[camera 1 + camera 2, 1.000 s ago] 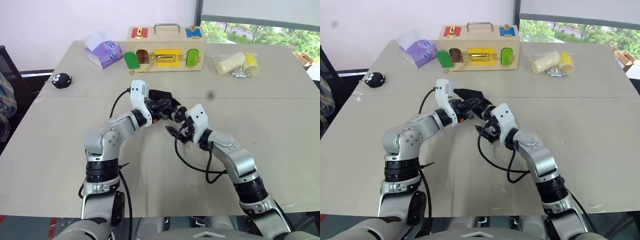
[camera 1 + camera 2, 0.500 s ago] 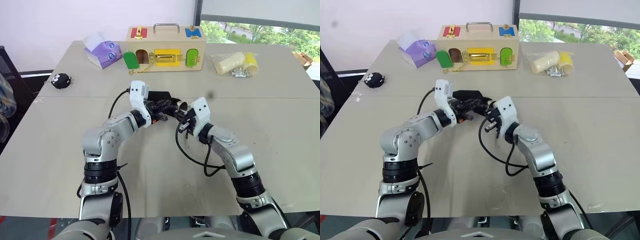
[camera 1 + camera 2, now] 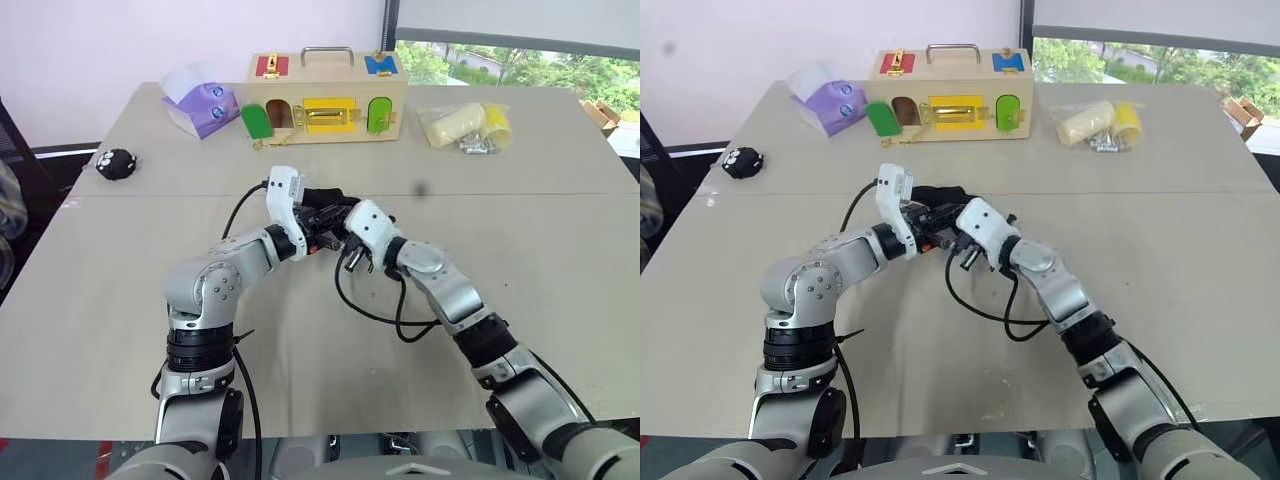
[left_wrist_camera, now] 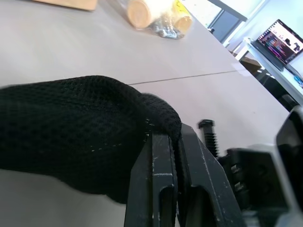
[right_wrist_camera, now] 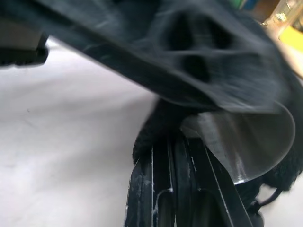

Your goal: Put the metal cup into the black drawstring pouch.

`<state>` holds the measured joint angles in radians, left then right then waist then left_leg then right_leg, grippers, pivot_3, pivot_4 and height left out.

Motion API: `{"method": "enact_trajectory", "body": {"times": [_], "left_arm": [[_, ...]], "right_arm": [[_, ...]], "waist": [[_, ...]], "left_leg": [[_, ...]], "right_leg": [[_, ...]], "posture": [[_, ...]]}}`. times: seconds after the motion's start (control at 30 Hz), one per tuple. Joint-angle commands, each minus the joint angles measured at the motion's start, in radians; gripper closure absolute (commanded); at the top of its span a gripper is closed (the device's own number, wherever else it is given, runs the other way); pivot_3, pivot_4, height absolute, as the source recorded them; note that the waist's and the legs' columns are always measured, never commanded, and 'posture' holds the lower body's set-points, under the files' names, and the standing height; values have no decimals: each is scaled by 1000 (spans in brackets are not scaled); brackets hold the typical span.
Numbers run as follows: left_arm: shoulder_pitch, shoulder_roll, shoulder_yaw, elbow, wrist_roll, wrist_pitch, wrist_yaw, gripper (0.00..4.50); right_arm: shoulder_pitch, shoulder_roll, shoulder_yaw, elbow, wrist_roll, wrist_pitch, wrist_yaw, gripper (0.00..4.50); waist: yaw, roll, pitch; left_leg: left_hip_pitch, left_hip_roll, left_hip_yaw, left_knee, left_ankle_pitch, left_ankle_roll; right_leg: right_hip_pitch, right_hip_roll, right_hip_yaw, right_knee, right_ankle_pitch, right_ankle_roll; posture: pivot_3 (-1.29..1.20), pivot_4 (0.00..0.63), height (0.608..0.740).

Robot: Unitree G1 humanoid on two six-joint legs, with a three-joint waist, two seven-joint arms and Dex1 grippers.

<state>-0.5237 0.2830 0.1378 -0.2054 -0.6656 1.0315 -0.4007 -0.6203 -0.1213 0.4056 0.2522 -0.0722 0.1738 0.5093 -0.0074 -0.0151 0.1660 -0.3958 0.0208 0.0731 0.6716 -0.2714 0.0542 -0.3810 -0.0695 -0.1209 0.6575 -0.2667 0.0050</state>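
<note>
The black drawstring pouch (image 3: 322,198) is held up above the table's middle. My left gripper (image 4: 173,137) is shut on its mesh edge (image 4: 71,123). My right gripper (image 5: 170,142) is shut, and its tips lie against the pouch's black fabric. I cannot tell if any cloth is pinched between them. Just beside those tips in the right wrist view is a shiny part of the metal cup (image 5: 246,137), with black fabric around it. In the eye views both hands meet at the pouch, and the right hand (image 3: 366,222) hides the cup.
At the back of the table (image 3: 560,260) stands a wooden latch box (image 3: 325,97). A purple tissue pack (image 3: 203,103) lies to its left and a plastic bag of yellow items (image 3: 468,127) to its right. A small round black toy (image 3: 117,163) lies far left.
My right gripper has shut, rolled and moved in to the left, up against the pouch. The cup's rim, seen at the pouch half a second ago, is now covered. The left hand has kept still.
</note>
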Motion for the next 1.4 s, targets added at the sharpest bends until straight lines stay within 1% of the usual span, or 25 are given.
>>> {"method": "enact_trajectory", "body": {"times": [0.03, 0.13, 0.17, 0.2, 0.27, 0.37, 0.47, 0.6, 0.73, 0.9, 0.93, 1.0, 1.13, 1.27, 1.33, 1.4], "left_arm": [[-11, -5, -13, -53, -31, -13, -21, 4500], [-19, -7, -7, -27, -7, -39, -5, 4500], [-23, -9, -2, -14, 1, -49, 4, 4500], [-31, -9, 8, 11, 16, -65, 19, 4500], [-38, -4, 16, 42, 34, -87, 30, 4500], [-36, 1, 13, 47, 37, -96, 25, 4500], [-30, -3, 7, 46, 39, -101, 23, 4500], [-25, -19, 0, 51, 43, -111, 27, 4500], [-21, -28, 4, 40, 41, -113, 33, 4500], [-12, -26, 13, 33, 39, -113, 37, 4500], [-10, -26, 13, 32, 39, -113, 38, 4500], [-7, -28, 11, 28, 41, -113, 40, 4500], [-3, -27, 10, 24, 41, -112, 43, 4500], [1, -29, 6, 19, 41, -112, 47, 4500], [3, -31, 6, 16, 40, -111, 50, 4500], [5, -34, 11, 13, 35, -109, 55, 4500]], "right_arm": [[-36, -3, 26, 70, -61, -118, -4, 4420], [-9, -11, -15, 30, -14, -119, 39, 3610], [7, -21, -25, 4, -5, -123, 48, 3106], [51, -34, -61, -70, 32, -108, 53, 2628], [125, -54, -119, -204, 98, -69, 63, 1795], [208, -92, -165, -367, 159, -5, 84, 1795], [265, -109, -193, -449, 191, 72, 69, 1795], [291, -95, -199, -378, 173, 175, 13, 1795], [295, -122, -141, -345, 166, 350, 43, 1795], [305, -172, -95, -364, 118, 410, 43, 1795], [307, -184, -84, -370, 110, 417, 47, 2027], [311, -200, -74, -380, 102, 430, 44, 2667], [305, -199, -95, -398, 108, 449, 15, 4477], [316, -209, -106, -419, 101, 442, -2, 4477], [324, -206, -124, -443, 113, 364, 1, 4477], [340, -181, -173, -485, 164, 348, -4, 3855]], "waist": [[-2, 0, 0], [-1, 0, 0], [-1, 0, 0], [-1, 0, 0], [8, 0, 0], [8, 0, 0], [6, 0, 0], [6, 0, 0], [6, 0, 0], [8, -1, 0], [10, -1, 0], [13, -1, 0], [22, -1, 0], [23, -1, 0], [24, -1, 0], [24, -1, 0]], "left_leg": [[0, 0, 0, 0, 0, 0], [0, 0, 0, 0, 0, 0], [0, 0, 0, 0, 0, 0], [0, 0, 0, 0, 0, 0], [0, 0, -1, 0, 0, 0], [-1, 0, 0, -1, 0, 0], [1, 0, 0, 0, 0, 0], [1, 1, -1, -1, 1, -1], [1, 0, 0, -1, 0, -1], [1, 0, 0, -1, 0, -1], [1, 0, 0, -1, 0, -1], [1, 0, 0, -1, 0, -1], [1, 0, 0, -1, 0, -1], [1, 0, 0, 0, 0, -1], [1, 0, 0, 0, 0, -1], [1, 0, 0, 0, 0, -1]], "right_leg": [[0, 0, 0, 0, 0, 0], [0, 0, 0, -1, 0, 0], [0, 0, 0, -1, 0, 0], [0, 0, 0, -1, 0, 0], [1, -1, -1, -2, 0, 0], [1, -1, 0, -2, 0, 0], [1, -1, 0, 0, 0, 0], [1, 0, 0, 1, 0, 0], [1, -1, 0, 0, 0, 0], [1, 0, 0, 0, 0, 0], [1, -1, 0, 0, 0, 0], [1, -1, 0, 0, 0, 0], [1, -1, 0, 1, 0, 0], [1, -1, 0, 1, 0, 0], [1, -1, 0, 1, 0, 0], [1, -1, 0, 1, 0, 0]], "posture": [[0, 150, 740], [0, 150, 740], [0, 150, 740], [0, 150, 740], [0, 150, 740], [0, 150, 740], [0, 150, 740], [0, 150, 740], [0, 150, 740], [0, 150, 740], [0, 150, 740], [0, 150, 740], [0, 150, 740], [0, 150, 740], [0, 150, 740], [0, 150, 740]]}}
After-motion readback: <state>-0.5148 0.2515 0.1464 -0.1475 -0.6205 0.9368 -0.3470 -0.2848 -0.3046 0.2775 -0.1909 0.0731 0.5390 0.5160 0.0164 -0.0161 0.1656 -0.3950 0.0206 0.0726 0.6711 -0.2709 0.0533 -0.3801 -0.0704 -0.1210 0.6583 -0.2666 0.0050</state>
